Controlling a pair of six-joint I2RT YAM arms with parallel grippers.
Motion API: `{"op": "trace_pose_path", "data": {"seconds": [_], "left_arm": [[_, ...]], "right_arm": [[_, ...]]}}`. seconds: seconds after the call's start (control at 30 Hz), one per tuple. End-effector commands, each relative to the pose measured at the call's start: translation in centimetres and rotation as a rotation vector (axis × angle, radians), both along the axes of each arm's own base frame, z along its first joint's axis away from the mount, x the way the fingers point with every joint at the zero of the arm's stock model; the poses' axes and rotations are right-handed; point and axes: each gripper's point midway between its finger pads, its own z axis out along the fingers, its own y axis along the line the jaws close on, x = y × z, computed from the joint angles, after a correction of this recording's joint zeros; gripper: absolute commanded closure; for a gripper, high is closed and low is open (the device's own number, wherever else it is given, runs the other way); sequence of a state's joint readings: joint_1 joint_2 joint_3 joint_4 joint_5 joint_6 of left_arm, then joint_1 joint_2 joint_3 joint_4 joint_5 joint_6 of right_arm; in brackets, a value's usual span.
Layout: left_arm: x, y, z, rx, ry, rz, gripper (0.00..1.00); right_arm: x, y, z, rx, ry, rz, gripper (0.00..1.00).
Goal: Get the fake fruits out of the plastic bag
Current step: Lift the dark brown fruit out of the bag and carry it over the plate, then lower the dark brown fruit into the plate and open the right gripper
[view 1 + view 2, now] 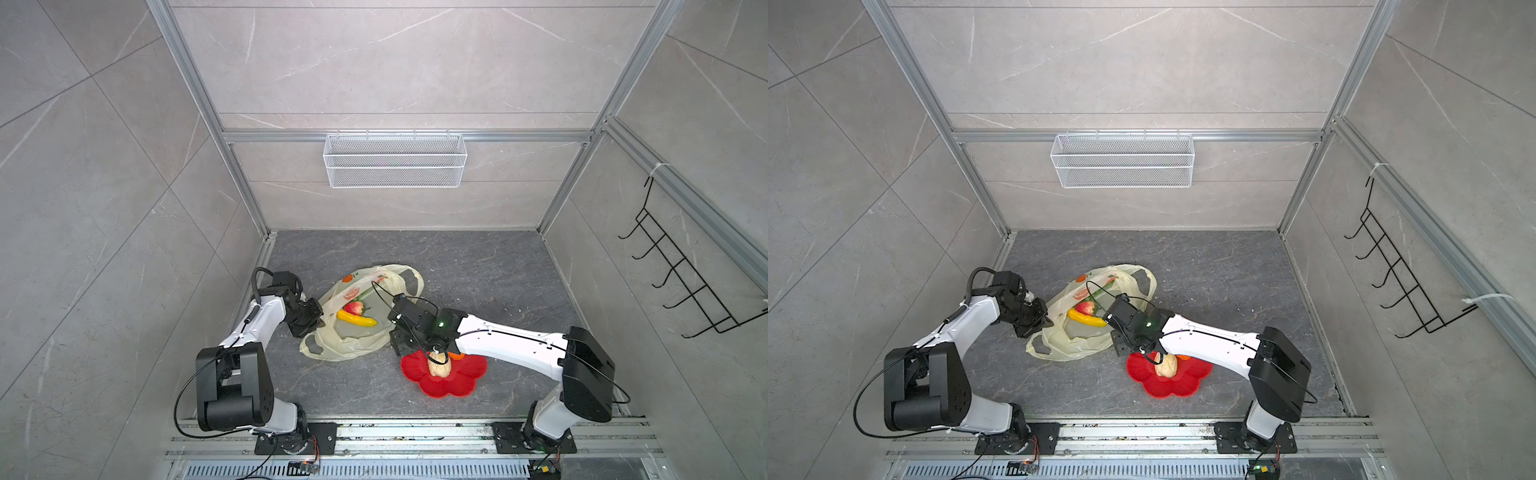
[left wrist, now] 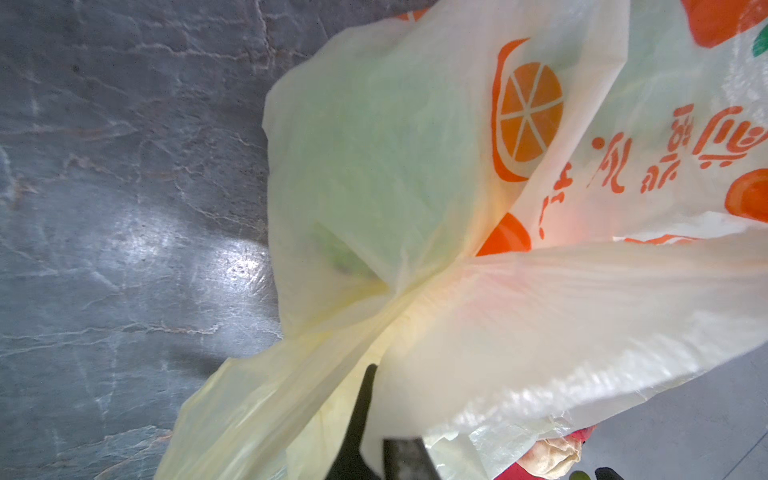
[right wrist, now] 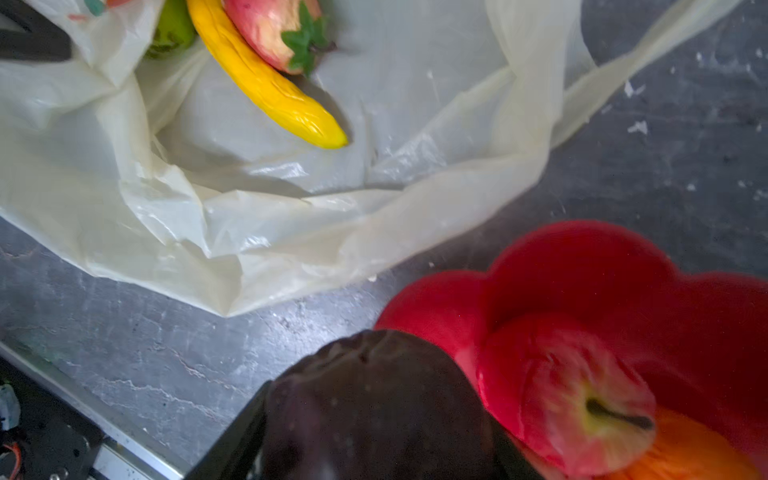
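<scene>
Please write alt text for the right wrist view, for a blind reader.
The right gripper holds a dark brown fruit by a red plate with an apple and an orange. Nearby, an open plastic bag contains a banana, a strawberry and a green fruit.

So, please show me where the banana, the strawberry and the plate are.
banana [image 1: 356, 318]: in a top view, on its middle.
strawberry [image 1: 354, 308]: in a top view, on its red body.
plate [image 1: 455, 384]: in a top view, on a bare petal.

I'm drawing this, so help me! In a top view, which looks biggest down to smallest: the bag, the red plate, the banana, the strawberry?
Largest to smallest:
1. plastic bag
2. red flower-shaped plate
3. yellow banana
4. strawberry
</scene>
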State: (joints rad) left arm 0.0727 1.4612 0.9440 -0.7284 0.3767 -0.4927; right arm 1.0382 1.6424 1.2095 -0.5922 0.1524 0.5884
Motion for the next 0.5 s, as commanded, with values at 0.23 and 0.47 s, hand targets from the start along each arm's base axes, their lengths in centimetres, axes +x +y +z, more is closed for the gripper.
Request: {"op": "trace_pose_path", "data": {"seconds": [0.23,0.47], "left_arm": [[0.4,-0.3,0.8,-0.021,-0.019,-0.016,0.96],[0.4,-0.2,0.8,-0.020,-0.019,-0.016,0.96]], "right_arm": [[-3.1,-2.7,-1.7,-0.025,0.133,-0.051,0.41],[-4.2,-2.4,-2.6,-0.001,0.172,-0.102,0.41]]}}
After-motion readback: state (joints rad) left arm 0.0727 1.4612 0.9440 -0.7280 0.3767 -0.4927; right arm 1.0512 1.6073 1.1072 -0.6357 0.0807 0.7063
